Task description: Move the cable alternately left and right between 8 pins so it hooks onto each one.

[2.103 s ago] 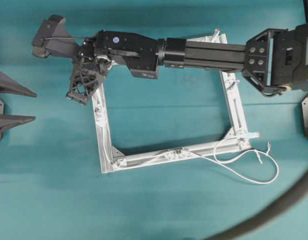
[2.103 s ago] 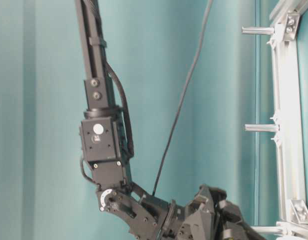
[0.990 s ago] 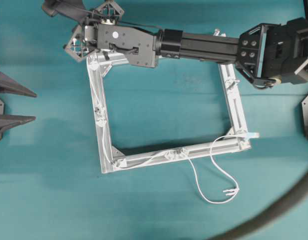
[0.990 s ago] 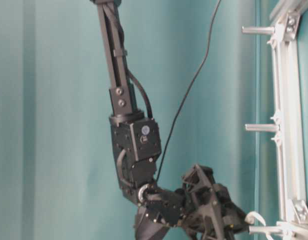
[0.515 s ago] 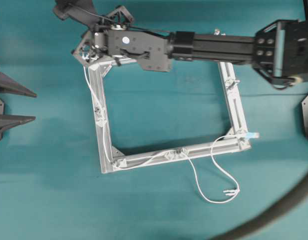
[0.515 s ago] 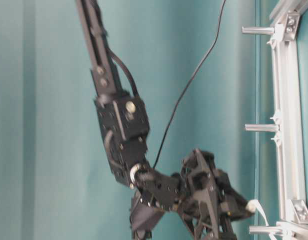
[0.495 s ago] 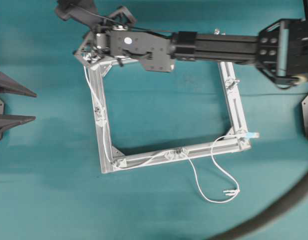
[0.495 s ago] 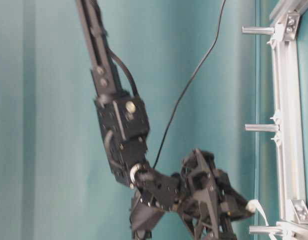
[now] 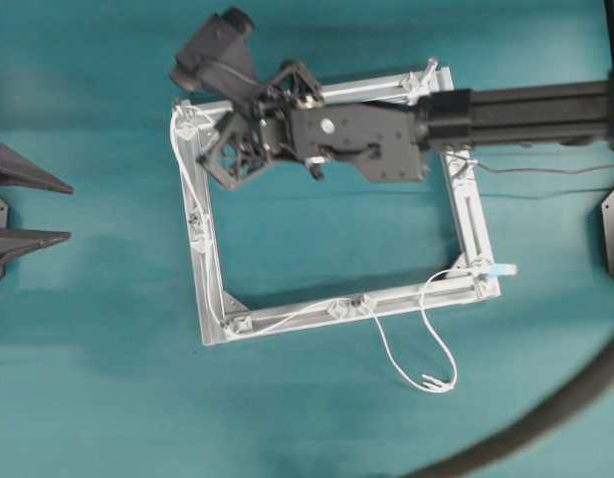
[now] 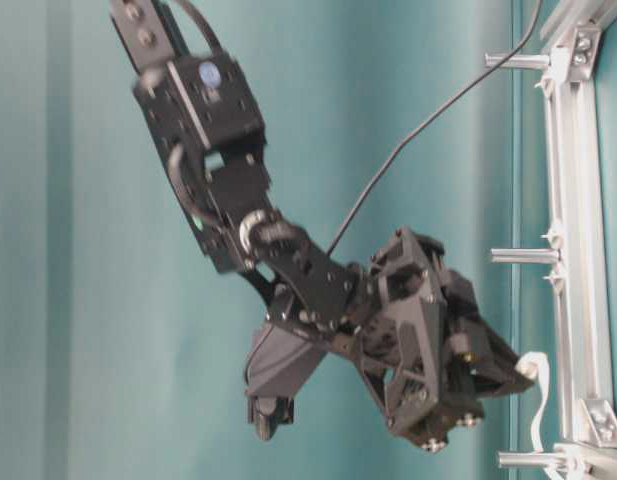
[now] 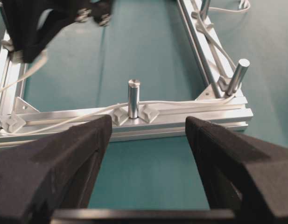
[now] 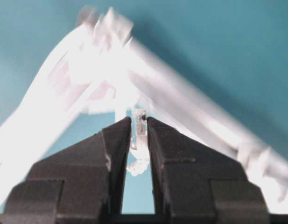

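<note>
The right gripper (image 12: 138, 140) is clamped on the thin white flexible cable (image 12: 140, 125), presumably to keep it taut past the blurred corner of the rectangular aluminium frame (image 9: 470, 214) just beyond its tips. The overhead and left wrist views show the cable (image 9: 199, 239) routed along the frame's left and near bars past the silvery upright pins (image 11: 133, 97). The left gripper (image 11: 146, 140) idles spread wide, facing a pin.

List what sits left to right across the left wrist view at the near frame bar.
Left gripper's black left finger → white cable lying along the aluminium frame bar → upright silvery middle pin → tilted silvery corner pin → black right finger.
</note>
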Motion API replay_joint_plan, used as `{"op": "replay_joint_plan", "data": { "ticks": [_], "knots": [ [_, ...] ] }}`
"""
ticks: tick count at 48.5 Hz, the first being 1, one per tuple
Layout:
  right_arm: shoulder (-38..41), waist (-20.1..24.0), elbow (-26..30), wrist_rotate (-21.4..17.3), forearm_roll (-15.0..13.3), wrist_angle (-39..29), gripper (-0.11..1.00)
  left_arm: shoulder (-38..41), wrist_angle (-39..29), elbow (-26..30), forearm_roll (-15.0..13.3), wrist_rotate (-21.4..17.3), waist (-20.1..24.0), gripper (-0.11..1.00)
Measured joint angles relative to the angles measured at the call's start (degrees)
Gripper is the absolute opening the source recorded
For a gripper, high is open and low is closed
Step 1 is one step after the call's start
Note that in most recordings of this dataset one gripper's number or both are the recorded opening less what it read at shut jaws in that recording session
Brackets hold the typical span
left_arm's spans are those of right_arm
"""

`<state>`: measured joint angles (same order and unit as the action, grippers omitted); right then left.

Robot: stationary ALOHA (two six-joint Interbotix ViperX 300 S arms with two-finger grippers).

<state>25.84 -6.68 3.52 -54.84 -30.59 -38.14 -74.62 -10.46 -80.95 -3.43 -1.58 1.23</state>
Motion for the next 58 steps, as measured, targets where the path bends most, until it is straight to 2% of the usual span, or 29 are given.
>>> {"op": "replay_joint_plan", "data": {
  "ticks": [17, 30, 41, 58],
  "knots": [
    [-4.9, 1.3, -7.1, 0.7, 0.0, 10.0, 0.13, 0.0, 0.0, 0.0, -0.1, -0.1, -0.1, 0.75],
    [-5.1, 1.6, -10.4, 0.3, 0.3, 18.6, 0.13, 0.0, 0.0, 0.0, -0.1, -0.1, 0.0, 0.75],
    [-7.1, 1.8, -13.8, -0.5, 0.9, 10.6, 0.13, 0.0, 0.0, 0.0, -0.1, 0.0, 0.0, 0.75],
    [-17.1, 1.9, -24.3, -0.1, 0.9, -1.5, 0.13, 0.0, 0.0, 0.0, -0.1, -0.1, 0.0, 0.75]
  ]
}}
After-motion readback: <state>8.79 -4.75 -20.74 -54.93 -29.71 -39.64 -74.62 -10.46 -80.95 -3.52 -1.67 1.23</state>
